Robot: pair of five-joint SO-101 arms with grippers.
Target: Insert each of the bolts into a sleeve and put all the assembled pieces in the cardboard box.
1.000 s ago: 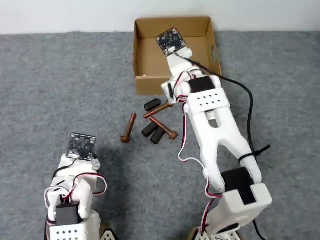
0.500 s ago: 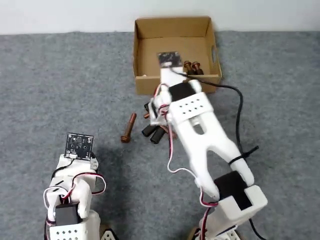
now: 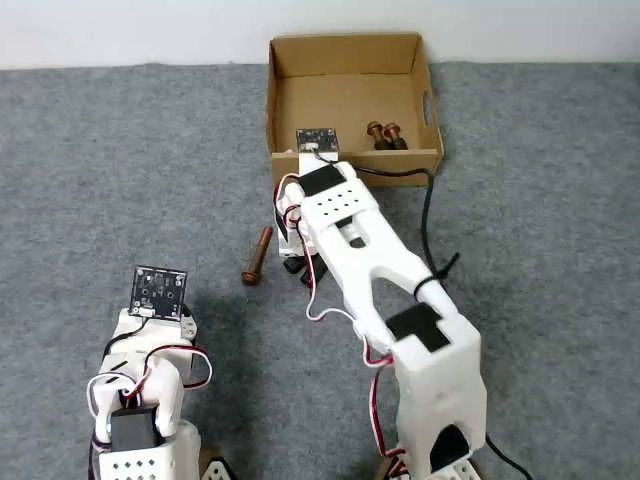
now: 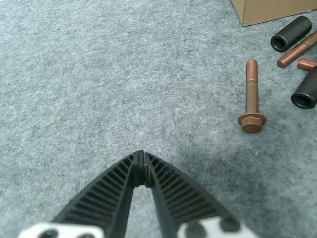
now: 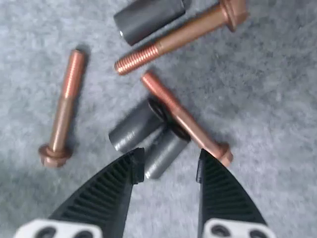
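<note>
My right gripper (image 5: 169, 162) is open, hovering just above two dark sleeves (image 5: 132, 130) (image 5: 166, 151) that lie side by side on the grey carpet. A copper bolt (image 5: 185, 119) lies across them. Another bolt (image 5: 178, 34) and a third sleeve (image 5: 148, 14) lie beyond, and a separate bolt (image 5: 63, 109) rests off to one side. In the high view the right arm (image 3: 340, 215) covers most of this pile, with the separate bolt (image 3: 257, 254) beside it. The cardboard box (image 3: 350, 43) holds two bolt-in-sleeve pieces (image 3: 384, 134). My left gripper (image 4: 141, 161) is shut and empty, low over bare carpet.
The left arm (image 3: 150, 360) sits at the near left, well short of the pile. From the left wrist, the separate bolt (image 4: 251, 94), two sleeves (image 4: 291, 33) (image 4: 307, 89) and the box corner (image 4: 277, 10) lie ahead. Open carpet surrounds the box and pile.
The right arm has swung back from over the box and down over the pile of loose bolts and sleeves. Two assembled pieces now lie uncovered in the box. The left arm has hardly moved.
</note>
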